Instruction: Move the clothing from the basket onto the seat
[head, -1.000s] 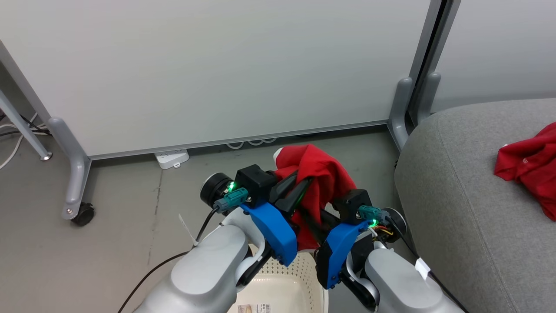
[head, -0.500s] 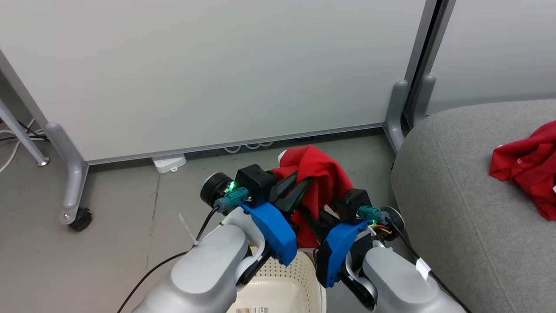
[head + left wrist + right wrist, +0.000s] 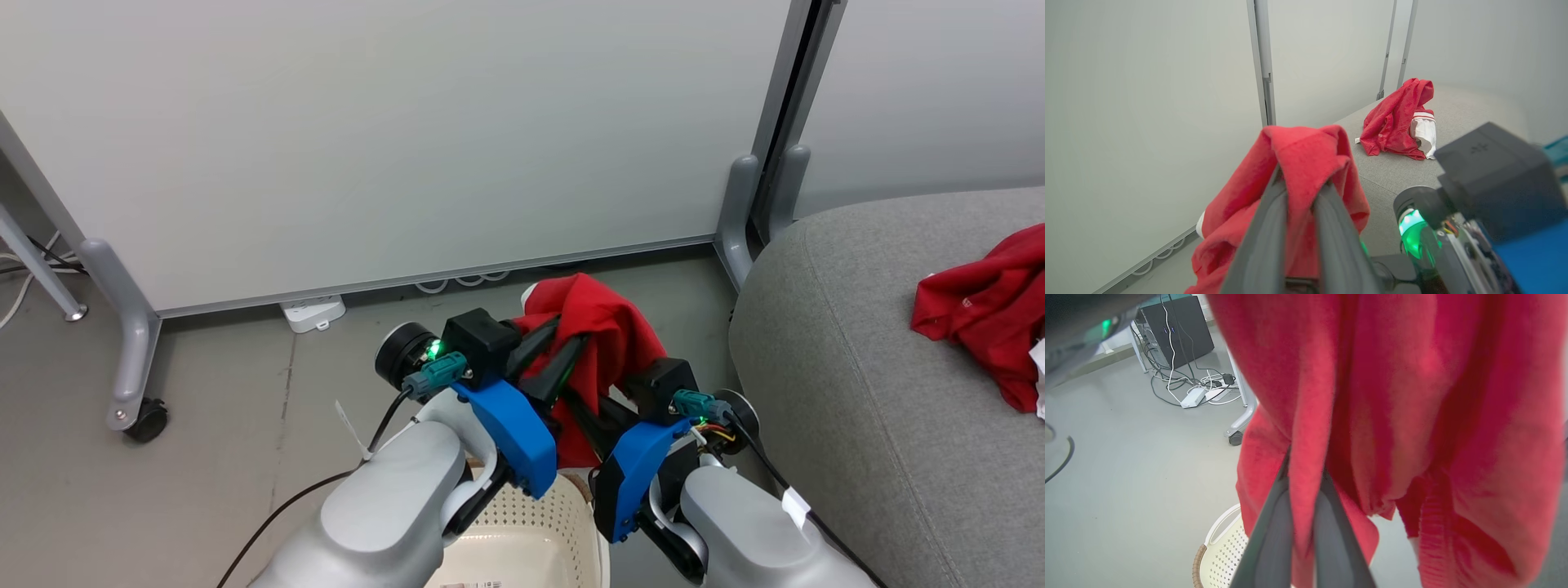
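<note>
- Pinching a fold of the red garment [image 3: 1306, 155], the left gripper [image 3: 1300, 185] has its two dark fingers pressed together on the cloth, which drapes over the fingertips.
- The right gripper [image 3: 1306, 475] is likewise closed tight on a fold of the same garment, with red cloth squeezed between its fingers and hanging on both sides.
- In the head view both grippers sit close together, and the garment is bunched between and beyond them, held up above the basket [image 3: 563, 523].
- The basket stands on the grey floor [image 3: 245, 425] below the arms, just beside the seat [image 3: 857, 367]. Its perforated cream wall and brown rim show in the right wrist view under the hanging cloth.
- A second red garment [image 3: 988, 310], with white striped trim, lies crumpled on the seat, well apart from the held one.
- A pale partition panel [image 3: 408, 139] on casters stands behind, with a white power strip [image 3: 313, 313] at its foot.
</note>
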